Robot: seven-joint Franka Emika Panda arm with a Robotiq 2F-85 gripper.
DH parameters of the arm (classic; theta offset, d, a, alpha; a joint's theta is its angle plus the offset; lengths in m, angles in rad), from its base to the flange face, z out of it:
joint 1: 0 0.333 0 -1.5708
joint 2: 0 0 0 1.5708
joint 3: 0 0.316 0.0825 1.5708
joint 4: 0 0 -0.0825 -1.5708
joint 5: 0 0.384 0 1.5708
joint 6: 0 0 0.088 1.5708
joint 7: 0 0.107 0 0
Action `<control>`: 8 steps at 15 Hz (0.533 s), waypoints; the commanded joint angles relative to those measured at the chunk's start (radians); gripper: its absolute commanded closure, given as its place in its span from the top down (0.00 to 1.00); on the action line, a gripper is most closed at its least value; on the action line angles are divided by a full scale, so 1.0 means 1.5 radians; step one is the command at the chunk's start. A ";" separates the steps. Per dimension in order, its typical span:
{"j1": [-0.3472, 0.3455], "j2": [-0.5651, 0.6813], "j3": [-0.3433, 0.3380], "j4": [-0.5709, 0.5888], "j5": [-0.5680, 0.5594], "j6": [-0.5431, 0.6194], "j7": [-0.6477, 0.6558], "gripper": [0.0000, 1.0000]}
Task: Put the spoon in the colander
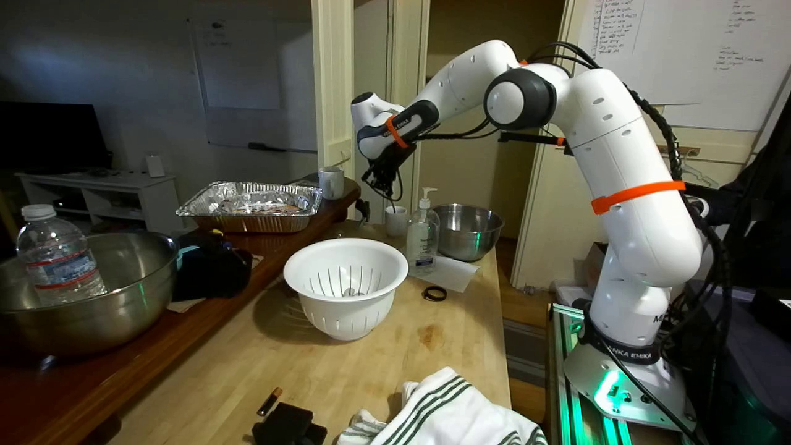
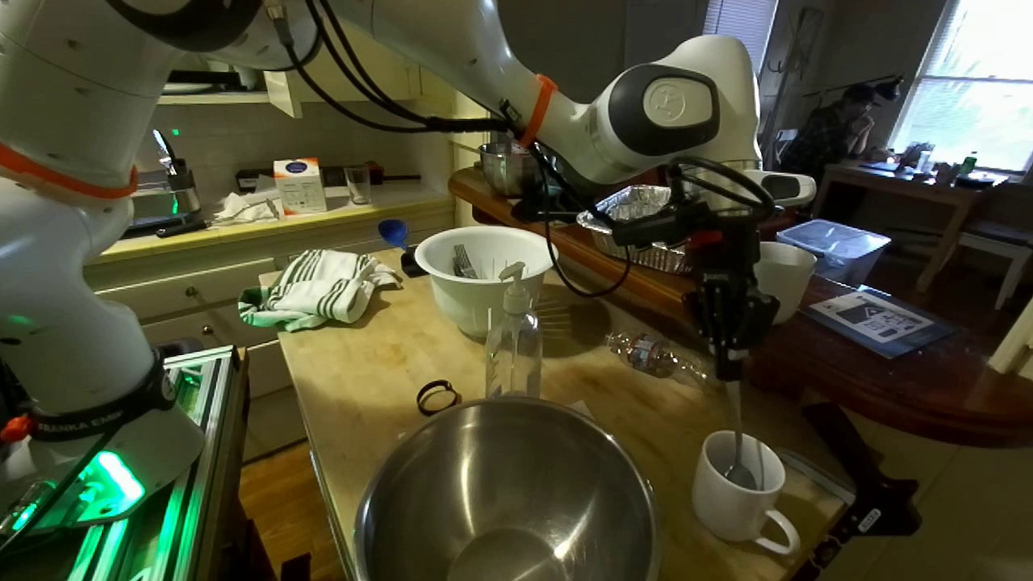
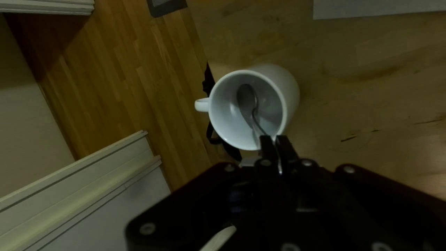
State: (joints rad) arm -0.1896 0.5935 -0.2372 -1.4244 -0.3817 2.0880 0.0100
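Note:
The spoon [image 2: 733,407] stands tilted in a white mug [image 2: 726,504], its bowl at the bottom of the mug. In the wrist view the spoon's bowl [image 3: 246,96] shows inside the mug [image 3: 287,87], and the handle rises to my fingertips. My gripper [image 3: 274,139] is shut on the handle, with a thin bright strip between the fingers. In an exterior view the gripper [image 2: 729,367] is above the mug, pointing down. The white colander [image 1: 352,318] stands upright on the table, away from the mug; in an exterior view the colander [image 2: 460,298] has a fork inside.
A pump bottle [image 1: 422,241] stands between the mug and the colander, and a big metal bowl stands beside the mug. A black ring [image 1: 434,293] and a towel [image 1: 445,414] lie on the table. A clear bottle [image 2: 654,355] lies near the raised ledge [image 1: 216,309].

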 commanded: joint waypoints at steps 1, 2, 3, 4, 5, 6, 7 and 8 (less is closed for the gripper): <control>0.003 -0.024 -0.006 -0.012 -0.009 -0.021 -0.011 0.02; 0.004 -0.032 -0.007 -0.018 -0.012 -0.018 -0.007 0.02; 0.004 -0.042 -0.006 -0.025 -0.011 -0.013 -0.007 0.02; 0.003 -0.049 -0.005 -0.027 -0.009 -0.011 -0.008 0.02; 0.002 -0.055 -0.002 -0.029 -0.005 -0.010 -0.012 0.02; 0.001 -0.061 0.000 -0.031 -0.002 -0.008 -0.013 0.02; 0.001 -0.066 0.002 -0.031 -0.001 -0.011 -0.018 0.02; 0.002 -0.073 0.003 -0.036 0.000 -0.014 -0.021 0.02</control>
State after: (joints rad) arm -0.1892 0.5336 -0.2395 -1.4345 -0.3858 2.0859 0.0018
